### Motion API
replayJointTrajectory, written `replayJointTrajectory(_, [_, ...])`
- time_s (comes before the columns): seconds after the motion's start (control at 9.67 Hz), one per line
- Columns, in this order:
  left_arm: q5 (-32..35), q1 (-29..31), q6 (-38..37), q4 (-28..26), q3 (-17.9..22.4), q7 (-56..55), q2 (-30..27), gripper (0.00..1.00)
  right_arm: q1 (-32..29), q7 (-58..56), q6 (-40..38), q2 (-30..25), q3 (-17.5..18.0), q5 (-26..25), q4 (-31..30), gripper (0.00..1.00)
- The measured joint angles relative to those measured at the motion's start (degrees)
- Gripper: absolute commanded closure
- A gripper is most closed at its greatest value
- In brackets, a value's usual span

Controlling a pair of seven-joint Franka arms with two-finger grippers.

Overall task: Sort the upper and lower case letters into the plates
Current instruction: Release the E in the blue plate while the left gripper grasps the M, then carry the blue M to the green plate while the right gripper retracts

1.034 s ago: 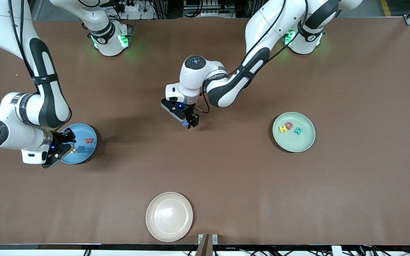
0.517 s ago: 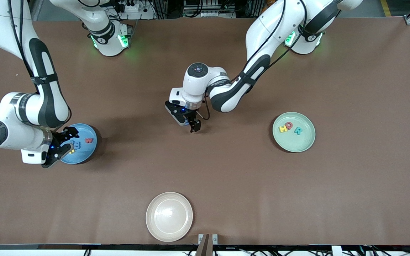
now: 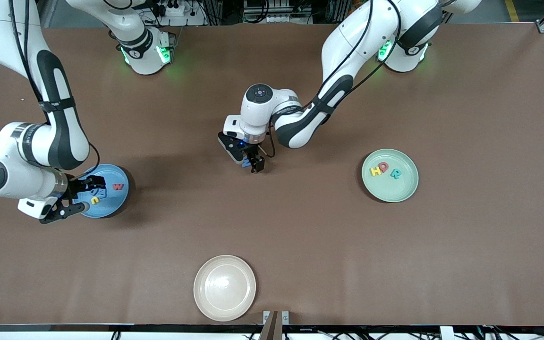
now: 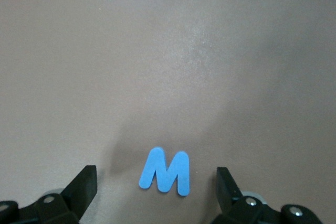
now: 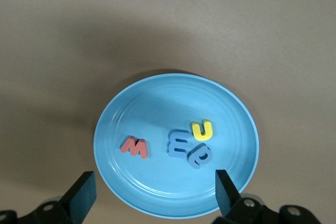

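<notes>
A blue letter M (image 4: 166, 171) lies flat on the bare table near its middle, also seen in the front view (image 3: 245, 162). My left gripper (image 4: 156, 192) is open and low over it, one finger on each side (image 3: 251, 164). The bright blue plate (image 3: 114, 204) at the right arm's end holds a red w (image 5: 134, 147), a yellow u (image 5: 202, 130) and two blue letters (image 5: 189, 149). My right gripper (image 3: 77, 198) is open and empty over that plate's edge (image 5: 157, 108). The mint green plate (image 3: 402, 189) holds a yellow H (image 3: 375, 171), a red Q (image 3: 383, 165) and a teal R (image 3: 395, 174).
A cream-white plate (image 3: 225, 287) with nothing in it sits near the table's front edge, nearer the camera than the M. Brown tabletop lies between the plates.
My right gripper has opened over the blue plate, leaving the yellow u in it. My left gripper has shifted slightly around the blue M.
</notes>
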Motion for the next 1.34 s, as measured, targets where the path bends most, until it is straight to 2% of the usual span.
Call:
replayJointTrajectory(0.1, [0.0,-0.07,0.0,0.01,0.0,0.0,0.45,0.03,-1.02,0.38,-0.1,-0.57,-0.04,0.0,-0.49,0.0])
replayJointTrajectory(0.31, [0.0,-0.21,0.04,0.42,0.0,0.0,0.98,0.43,-3.14,0.31,-0.1,-3.08,-0.09,0.0,-2.83,0.0])
replayJointTrajectory(0.41, [0.0,-0.27,0.04,0.75,0.0,0.0,1.03,0.54,-3.55,0.3,-0.1,-4.58,-0.1,-0.03,-3.89,0.0])
replayJointTrajectory(0.52, [0.0,-0.35,0.04,1.2,-0.01,-0.12,1.03,0.57,-3.56,0.3,-0.17,-5.81,-0.07,-0.07,-4.84,0.0])
replayJointTrajectory(0.62, [0.0,-0.53,0.04,1.54,-0.02,-0.93,1.03,0.66,-3.59,0.16,-0.27,-6.74,-0.11,-0.36,-5.82,0.0])
replayJointTrajectory(0.72, [0.0,-0.85,0.04,1.72,-0.02,-1.85,1.02,0.79,-3.99,-0.44,-0.98,-7.4,-0.21,-0.7,-6.62,0.0])
replayJointTrajectory(0.93, [0.0,-1.17,0.04,1.83,0.11,-2.3,1.04,0.92,-6.62,-2.67,-4.92,-8.97,-0.3,-1.07,-7.21,0.0])
replayJointTrajectory(1.14, [0.0,-1.15,0.02,1.98,0.21,-2.34,1.04,0.93,-6.66,-0.65,-9.34,-11.26,0.0,-1.05,-7.27,0.0])
replayJointTrajectory(1.34, [0.0,-0.28,-1.24,3.08,0.59,-2.34,0.6,0.93,-2.26,10.9,-15.58,-14.9,0.71,-1.04,-7.3,0.0])
